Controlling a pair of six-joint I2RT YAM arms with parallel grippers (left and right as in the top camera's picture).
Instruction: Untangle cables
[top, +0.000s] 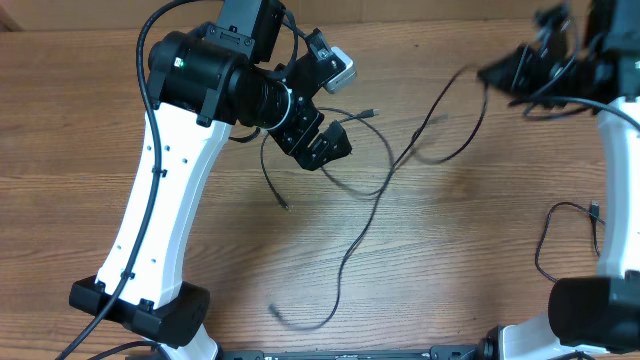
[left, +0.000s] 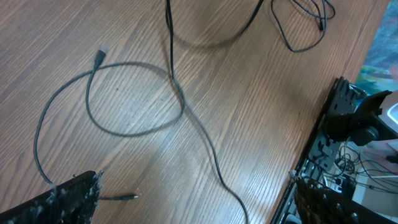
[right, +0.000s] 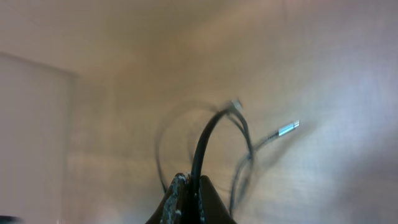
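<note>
Several thin black cables lie tangled across the middle of the wooden table. My right gripper is at the far right, raised and shut on one cable, which hangs down towards the tangle. In the right wrist view the jaws pinch that cable, and a silver plug lies below. My left gripper hovers open over a cable loop with nothing between its fingers. A small plug lies beside the left finger.
Another thin black cord curls by the right arm's base. The left arm's white link crosses the table's left side. The table edge shows in the left wrist view, with equipment beyond it.
</note>
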